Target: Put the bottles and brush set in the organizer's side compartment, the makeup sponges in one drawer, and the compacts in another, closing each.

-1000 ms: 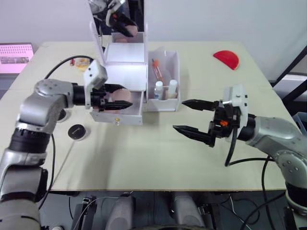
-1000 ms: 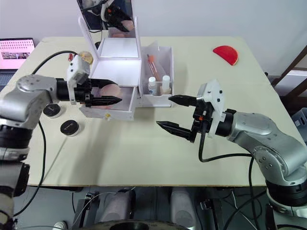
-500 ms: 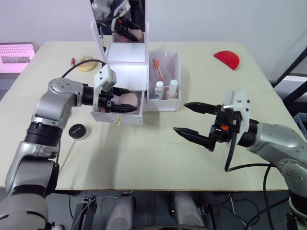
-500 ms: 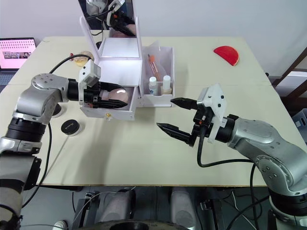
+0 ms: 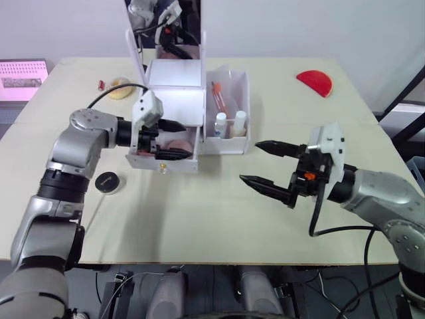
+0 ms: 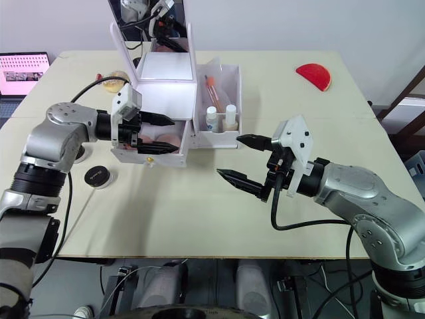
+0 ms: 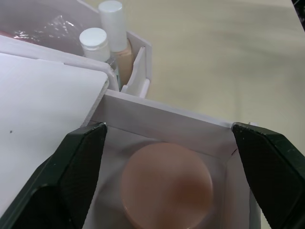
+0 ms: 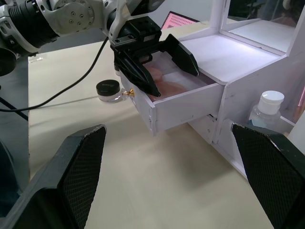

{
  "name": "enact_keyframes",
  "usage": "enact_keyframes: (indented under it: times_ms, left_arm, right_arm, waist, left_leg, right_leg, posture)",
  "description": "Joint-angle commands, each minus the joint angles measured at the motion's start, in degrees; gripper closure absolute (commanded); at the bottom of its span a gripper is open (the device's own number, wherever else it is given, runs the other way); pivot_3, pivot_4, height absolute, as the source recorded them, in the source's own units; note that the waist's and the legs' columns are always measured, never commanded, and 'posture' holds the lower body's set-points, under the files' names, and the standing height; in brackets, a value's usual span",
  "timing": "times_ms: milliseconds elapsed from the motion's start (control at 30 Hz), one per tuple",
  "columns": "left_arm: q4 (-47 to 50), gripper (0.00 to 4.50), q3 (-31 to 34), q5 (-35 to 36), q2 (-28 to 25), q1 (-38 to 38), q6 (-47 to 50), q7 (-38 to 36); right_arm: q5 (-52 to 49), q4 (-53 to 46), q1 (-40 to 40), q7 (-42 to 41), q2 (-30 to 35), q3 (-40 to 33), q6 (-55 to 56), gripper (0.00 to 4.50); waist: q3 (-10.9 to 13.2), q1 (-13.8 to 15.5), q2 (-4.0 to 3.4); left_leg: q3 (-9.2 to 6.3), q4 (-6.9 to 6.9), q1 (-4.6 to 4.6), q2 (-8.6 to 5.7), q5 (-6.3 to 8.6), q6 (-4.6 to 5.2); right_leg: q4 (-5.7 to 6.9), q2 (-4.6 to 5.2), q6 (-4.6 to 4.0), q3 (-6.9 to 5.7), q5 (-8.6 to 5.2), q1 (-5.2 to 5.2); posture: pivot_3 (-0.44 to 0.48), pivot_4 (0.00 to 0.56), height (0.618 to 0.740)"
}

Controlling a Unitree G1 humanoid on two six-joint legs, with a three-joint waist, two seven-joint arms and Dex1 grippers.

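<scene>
The left claw (image 6: 151, 134) is spread wide over the pulled-out drawer (image 6: 164, 157) of the organizer (image 6: 166, 100), holding nothing; a pink sponge (image 7: 166, 187) lies flat in the drawer directly between its fingers. The right claw (image 6: 243, 159) is also spread and empty, well apart over the bench (image 6: 199, 212). The left arm is nearer to the open drawer.

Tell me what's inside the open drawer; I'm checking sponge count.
Two pink makeup sponges lie in the open drawer; anything beneath them is hidden. Left gripper hovers open above.
</scene>
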State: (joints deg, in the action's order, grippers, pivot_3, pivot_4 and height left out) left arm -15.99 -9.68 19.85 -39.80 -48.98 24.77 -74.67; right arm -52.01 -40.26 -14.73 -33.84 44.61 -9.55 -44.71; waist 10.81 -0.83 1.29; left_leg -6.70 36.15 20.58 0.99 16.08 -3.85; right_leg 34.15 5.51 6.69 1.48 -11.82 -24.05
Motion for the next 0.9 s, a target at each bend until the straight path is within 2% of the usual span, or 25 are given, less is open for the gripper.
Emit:
enact_keyframes:
  times_ms: [33,200,233,333,500,533,667,900]
  left_arm:
    - [0.08,0.04,3.63,0.42,-1.42,-3.12,0.19,0.2]
    - [2.02,0.04,7.74,4.55,-5.09,-4.63,5.41,-2.82]
    - [3.14,0.27,8.69,5.82,-6.7,-4.31,7.02,-4.08]
    - [7.43,1.38,10.79,9.18,-12.29,-0.91,11.15,-8.44]
    - [13.56,4.08,12.94,11.62,-19.93,8.32,14.54,-12.48]
    - [14.61,4.43,13.49,11.32,-21.85,11.58,14.05,-13.38]
    - [17.3,4.43,13.81,7.48,-24.72,20.05,8.12,-11.41]
    - [20.74,4.43,12.85,5.75,-19.95,22.79,7.1,-2.83]
  right_arm:
    - [0.09,-0.82,-0.98,0.32,-0.02,-0.52,0.83,0.0]
    - [0.21,-0.58,-1.05,0.1,0.05,-0.54,1.06,0.0]
    - [0.21,-0.44,-1.09,-0.07,0.13,-0.7,1.16,0.0]
    - [-0.06,0.01,-1.46,-0.52,0.52,-1.54,1.35,0.0]
    - [-1.17,1.05,-2.8,-1.22,0.84,-3.01,1.29,0.0]
    - [-1.34,1.42,-3.25,-1.44,0.99,-3.23,1.24,0.0]
    - [-1.94,2.79,-4.77,-2.64,1.59,-3.9,1.18,0.0]
    - [-2.22,3.96,-7.05,-3.69,2.14,-3.74,0.82,0.0]
  waist:
    - [0.0,0.0,0.0]
    - [0.0,-0.33,0.0]
    - [0.0,-0.44,0.0]
    - [0.01,-0.58,-0.01]
    - [0.01,-0.22,-0.02]
    - [0.02,-0.26,-0.03]
    - [0.04,-0.13,-0.02]
    - [0.04,0.0,0.0]
  left_leg:
    - [0.0,0.0,0.0,0.0,0.0,0.0]
    - [0.0,-0.03,-0.01,0.0,0.0,0.0]
    - [0.0,-0.04,-0.02,0.0,0.0,0.0]
    - [0.0,-0.09,-0.03,0.0,0.0,0.0]
    - [0.0,-0.1,-0.04,0.01,0.0,0.0]
    - [-0.01,-0.1,-0.03,0.0,0.0,0.0]
    - [0.0,-0.08,-0.02,0.01,0.0,0.0]
    - [0.0,-0.02,0.03,0.0,0.0,0.0]
  right_leg:
    - [0.0,0.0,0.0,0.0,0.0,0.0]
    - [0.0,0.0,0.02,0.0,-0.01,0.0]
    - [0.0,0.0,0.03,0.0,-0.01,-0.01]
    - [0.04,0.0,0.05,0.0,-0.03,-0.04]
    - [0.07,0.01,0.05,0.0,-0.07,-0.04]
    - [0.05,0.01,0.05,0.01,-0.07,-0.04]
    - [0.04,0.01,0.02,0.02,-0.07,-0.06]
    - [-0.01,0.02,-0.01,0.01,-0.03,-0.04]
  posture:
    - [0.0,0.15,0.739]
    - [0.0,0.15,0.739]
    - [0.0,0.15,0.739]
    - [0.0,0.15,0.739]
    - [0.0,0.15,0.739]
    - [0.0,0.15,0.739]
    - [0.0,0.15,0.739]
    - [0.0,0.15,0.739]
